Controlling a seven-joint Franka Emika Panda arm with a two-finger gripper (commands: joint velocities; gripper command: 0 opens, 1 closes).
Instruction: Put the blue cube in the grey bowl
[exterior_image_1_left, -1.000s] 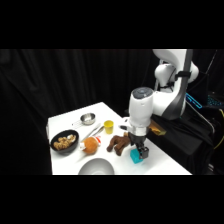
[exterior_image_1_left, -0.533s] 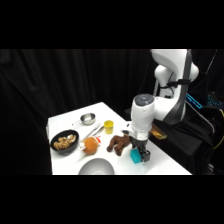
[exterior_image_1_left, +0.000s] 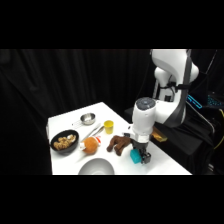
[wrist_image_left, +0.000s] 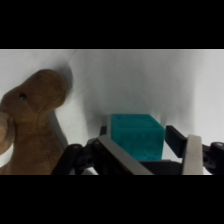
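Cube (wrist_image_left: 136, 136) — blue-green, plain-faced — sits on the white table (wrist_image_left: 130, 80) between the gripper's (wrist_image_left: 150, 155) two fingers, which stand one on each side of it at about its width; whether they press on it I cannot tell. In the side view the cube (exterior_image_1_left: 135, 156) shows at the table's (exterior_image_1_left: 170, 165) near right part, just under the gripper (exterior_image_1_left: 142, 156), with the white arm (exterior_image_1_left: 144, 120) coming straight down over it.

A brown plush toy (wrist_image_left: 31, 125) lies just beside the cube on the wrist view's left; from the side, the toy (exterior_image_1_left: 119, 144) is to the cube's left. The grey bowl (exterior_image_1_left: 96, 167) stands at the table's front edge, left of the cube and apart from it.

Farther back lie an orange ball (exterior_image_1_left: 90, 145), a black bowl (exterior_image_1_left: 64, 141) with food, a yellow cup (exterior_image_1_left: 108, 126), a small metal bowl (exterior_image_1_left: 88, 119) — and metal tongs (exterior_image_1_left: 95, 131) between the cup and the ball.
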